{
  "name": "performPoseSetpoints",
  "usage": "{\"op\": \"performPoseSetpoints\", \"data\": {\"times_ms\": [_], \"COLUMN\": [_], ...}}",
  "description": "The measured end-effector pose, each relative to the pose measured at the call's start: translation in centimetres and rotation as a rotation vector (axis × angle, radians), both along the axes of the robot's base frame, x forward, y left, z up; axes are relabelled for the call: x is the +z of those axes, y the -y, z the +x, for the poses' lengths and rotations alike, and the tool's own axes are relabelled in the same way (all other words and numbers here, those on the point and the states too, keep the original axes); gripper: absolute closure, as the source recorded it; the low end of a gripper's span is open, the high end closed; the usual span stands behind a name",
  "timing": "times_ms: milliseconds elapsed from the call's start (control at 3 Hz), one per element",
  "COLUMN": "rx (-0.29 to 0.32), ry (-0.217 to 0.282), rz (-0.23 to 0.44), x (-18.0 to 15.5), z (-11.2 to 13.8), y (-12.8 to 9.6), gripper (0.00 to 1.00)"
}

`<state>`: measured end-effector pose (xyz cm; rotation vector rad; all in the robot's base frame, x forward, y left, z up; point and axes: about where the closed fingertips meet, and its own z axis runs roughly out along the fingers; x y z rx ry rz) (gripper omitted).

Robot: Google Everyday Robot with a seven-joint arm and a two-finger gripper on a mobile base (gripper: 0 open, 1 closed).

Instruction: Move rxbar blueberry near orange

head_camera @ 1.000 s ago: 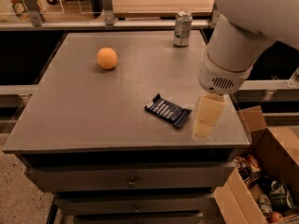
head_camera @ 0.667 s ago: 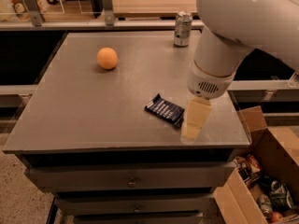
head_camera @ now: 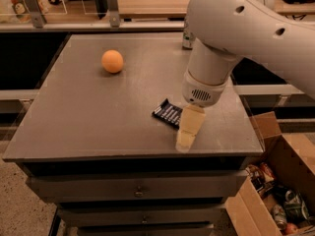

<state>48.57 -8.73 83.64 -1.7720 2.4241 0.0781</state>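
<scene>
Pincer [head_camera: 185, 139] low, just right of rxbar blueberry [head_camera: 168, 114]; spread: cannot tell. Advise centring over bar, gripping across its narrow width before heading to orange [head_camera: 112, 61].

The robot's 1 white arm [head_camera: 246, 18] stretches in from the upper right as a thick rounded link across the top of the view, with 2 small dark holes in its shell. At a bend it turns downward into a shorter cylindrical wrist [head_camera: 206, 77], which has a small slotted vent on its lower face. Below the wrist hangs the gripper [head_camera: 186, 134], pale tan, pointing down and slightly to the left. It sits low, a little right of the view's middle.
</scene>
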Motion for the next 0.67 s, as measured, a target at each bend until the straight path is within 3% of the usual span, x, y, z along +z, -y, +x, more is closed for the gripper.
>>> {"op": "performPoseSetpoints", "data": {"times_ms": [333, 667], "rx": [-0.003, -0.018], "ry": [-0.002, 0.002], "rz": [0.010, 0.002], "x": [-0.70, -1.39], "z": [0.63, 1.25], "y": [-0.82, -0.97], "gripper": [0.12, 0.12]}}
